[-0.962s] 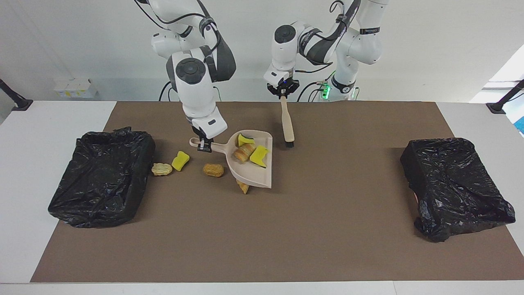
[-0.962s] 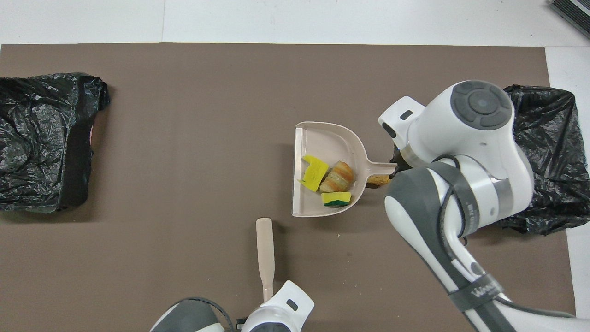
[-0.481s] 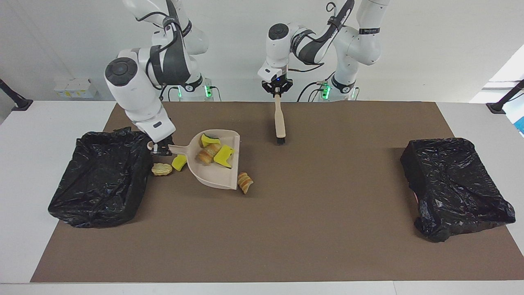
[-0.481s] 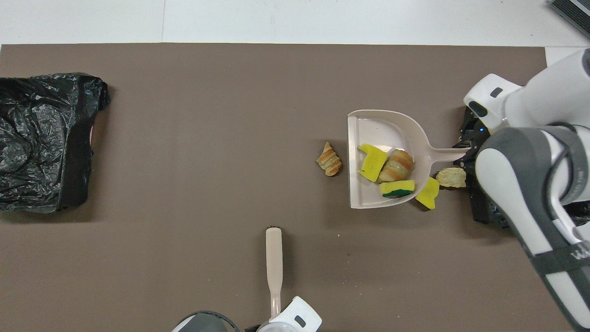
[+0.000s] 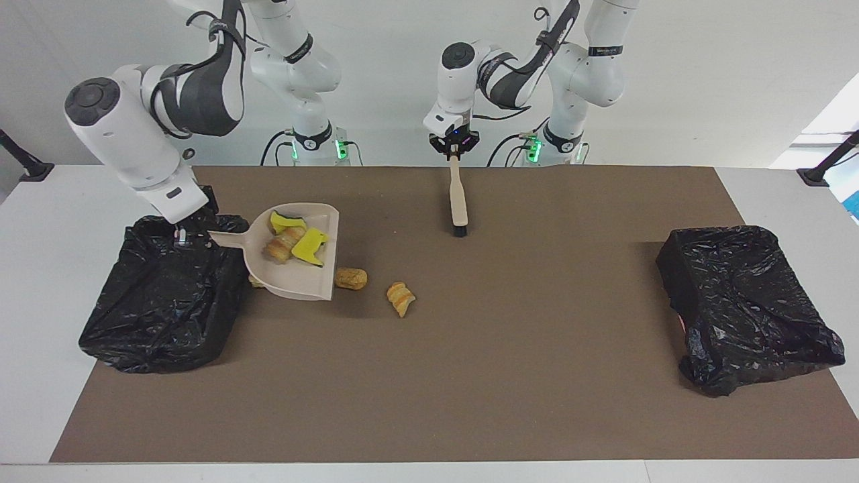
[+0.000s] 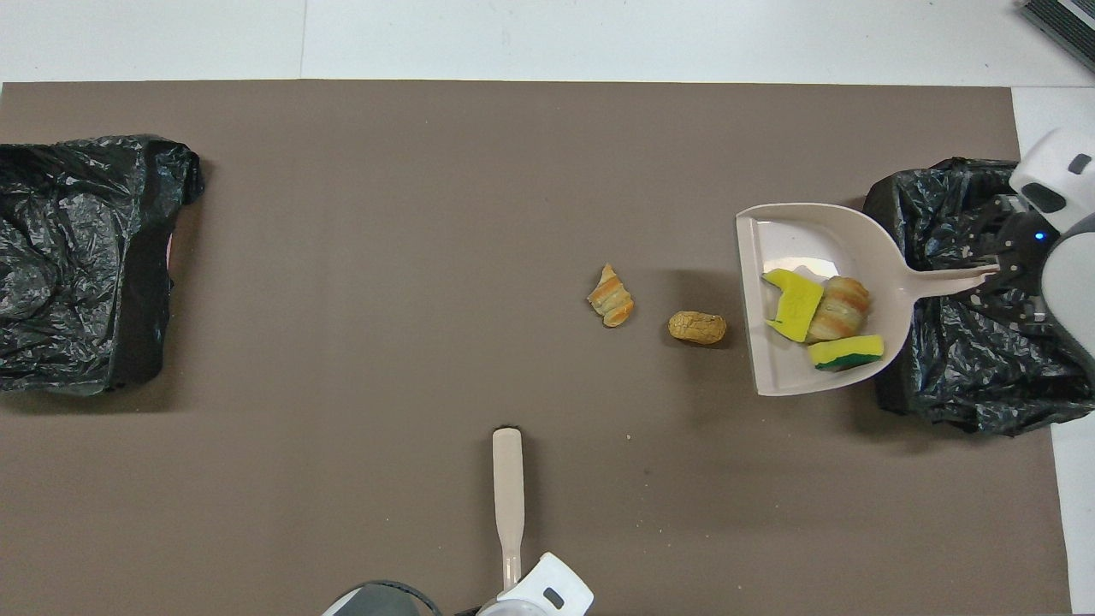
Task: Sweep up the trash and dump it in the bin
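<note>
My right gripper (image 5: pixel 180 235) is shut on the handle of the beige dustpan (image 5: pixel 295 282) and holds it raised beside the black-lined bin (image 5: pixel 161 295) at the right arm's end, with the handle over the bin's rim. In the pan (image 6: pixel 813 239) lie a yellow sponge scrap (image 6: pixel 796 304), a bread lump (image 6: pixel 843 308) and a green-backed sponge (image 6: pixel 845 352). A tan lump (image 5: pixel 351 278) and a croissant-like piece (image 5: pixel 400 298) lie on the mat beside the pan. My left gripper (image 5: pixel 455 149) is shut on the beige brush (image 5: pixel 459 198), which hangs bristles down to the mat.
A second black-lined bin (image 5: pixel 745 305) sits at the left arm's end of the brown mat (image 5: pixel 510 376). A bit of another pale piece (image 5: pixel 255 282) shows under the pan's edge, next to the first bin.
My right gripper has carried the loaded dustpan toward the bin at its end, uncovering the tan lump and croissant piece and covering two other pieces. The brush drew back slightly, then held.
</note>
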Available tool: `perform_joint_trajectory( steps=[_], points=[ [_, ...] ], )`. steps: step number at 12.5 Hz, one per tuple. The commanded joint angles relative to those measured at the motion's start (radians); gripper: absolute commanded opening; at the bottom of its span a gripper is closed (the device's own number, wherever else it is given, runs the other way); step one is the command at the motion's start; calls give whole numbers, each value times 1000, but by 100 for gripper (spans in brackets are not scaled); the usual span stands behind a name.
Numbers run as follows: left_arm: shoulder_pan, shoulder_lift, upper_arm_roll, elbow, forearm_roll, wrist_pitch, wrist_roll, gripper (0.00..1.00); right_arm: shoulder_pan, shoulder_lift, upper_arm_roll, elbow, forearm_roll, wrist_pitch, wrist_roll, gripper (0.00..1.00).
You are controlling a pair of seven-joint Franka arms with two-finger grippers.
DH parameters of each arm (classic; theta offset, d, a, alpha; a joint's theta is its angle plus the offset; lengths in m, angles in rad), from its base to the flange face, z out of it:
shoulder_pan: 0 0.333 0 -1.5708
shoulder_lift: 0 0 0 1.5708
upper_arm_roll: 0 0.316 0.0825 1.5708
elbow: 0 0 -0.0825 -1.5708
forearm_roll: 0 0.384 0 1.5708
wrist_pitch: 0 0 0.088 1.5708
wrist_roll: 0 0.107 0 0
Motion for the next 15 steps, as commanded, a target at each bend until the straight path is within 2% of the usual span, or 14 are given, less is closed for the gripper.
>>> perform_joint_trajectory(
  steps=[1, 2, 4, 5, 6, 8, 10, 12, 15],
  points=[
    [-8, 6, 13, -16, -13, 62, 0, 33, -90, 21, 11, 65, -15, -37, -94, 0],
    [-5, 10, 16, -15, -11, 77, 2, 51, -117, 34, 9, 83, -25, -38, -116, 0],
    [41, 26, 16, -7, -11, 74, 8, 77, -147, 60, 9, 134, -98, -38, -174, 0],
    [48, 38, 16, 10, -11, 67, 22, 96, -164, 75, 9, 163, -126, -38, -185, 0],
    [57, 53, 19, 33, -11, 58, 51, 100, -188, 92, 9, 196, -147, -38, -186, 0],
    [136, 76, 21, 82, -2, 42, 161, 100, -205, 123, 9, 252, -210, -26, -191, 0],
    [216, 107, 21, 160, 12, -2, 236, 100, -217, 129, 8, 260, -274, 6, -189, 0],
    [285, 138, 22, 255, 91, -65, 287, 100, -217, 130, 6, 260, -334, 26, -170, 0],
    [441, 146, 22, 388, 115, -132, 426, 100, -205, 123, 8, 255, -478, 29, -29, 0]
  ],
)
